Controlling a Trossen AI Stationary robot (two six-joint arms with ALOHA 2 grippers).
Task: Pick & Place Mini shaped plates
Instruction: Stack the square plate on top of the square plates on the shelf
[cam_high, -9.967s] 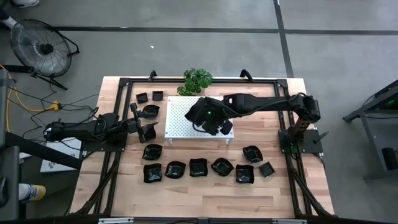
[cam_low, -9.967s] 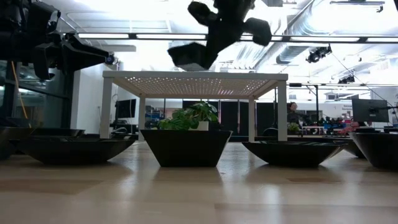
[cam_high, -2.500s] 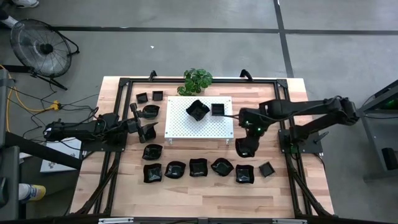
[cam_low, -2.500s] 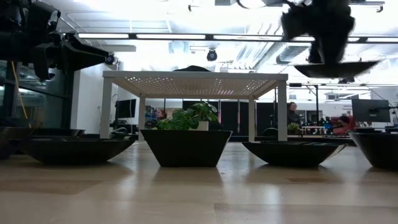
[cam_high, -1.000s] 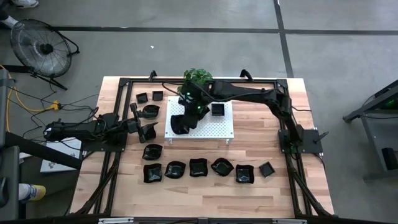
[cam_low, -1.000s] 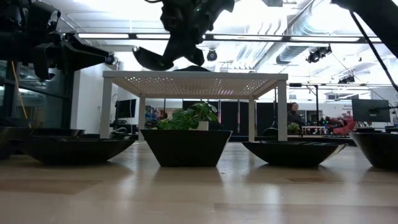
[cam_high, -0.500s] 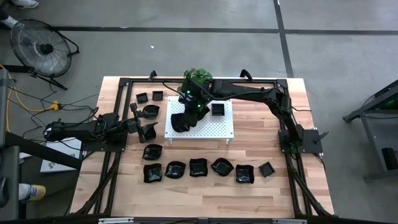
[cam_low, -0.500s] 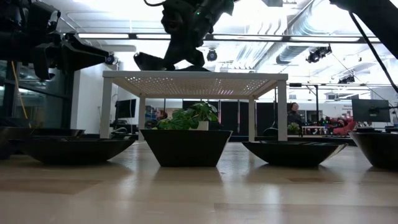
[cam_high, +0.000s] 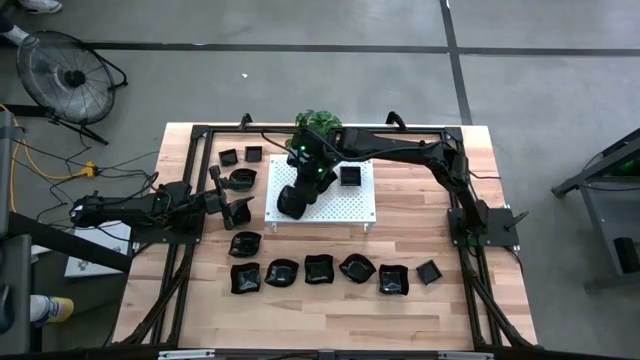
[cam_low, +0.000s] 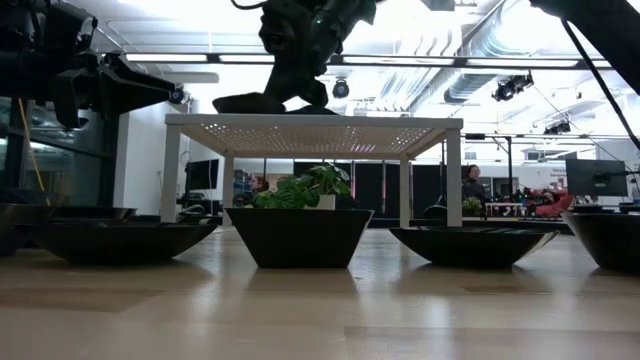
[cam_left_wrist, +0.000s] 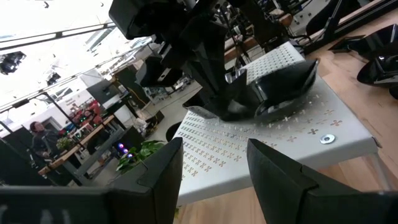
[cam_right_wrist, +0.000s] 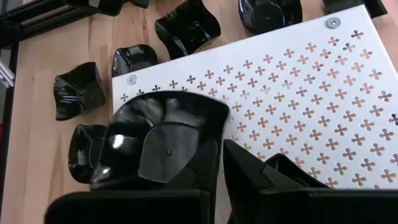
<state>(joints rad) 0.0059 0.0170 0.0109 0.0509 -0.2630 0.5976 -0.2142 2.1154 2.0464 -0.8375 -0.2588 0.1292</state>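
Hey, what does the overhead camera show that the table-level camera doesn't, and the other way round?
Only the overhead view shows the small square plate on the white board and the fan. Only the table-level view shows the room behind. Both show the right gripper setting a plate on the board, and the waiting left gripper.

The plates (cam_high: 318, 269) were glossy black; the board (cam_high: 345, 200) was white, dotted with small cross-shaped holes; the tabletop (cam_high: 420, 215) pale wood.
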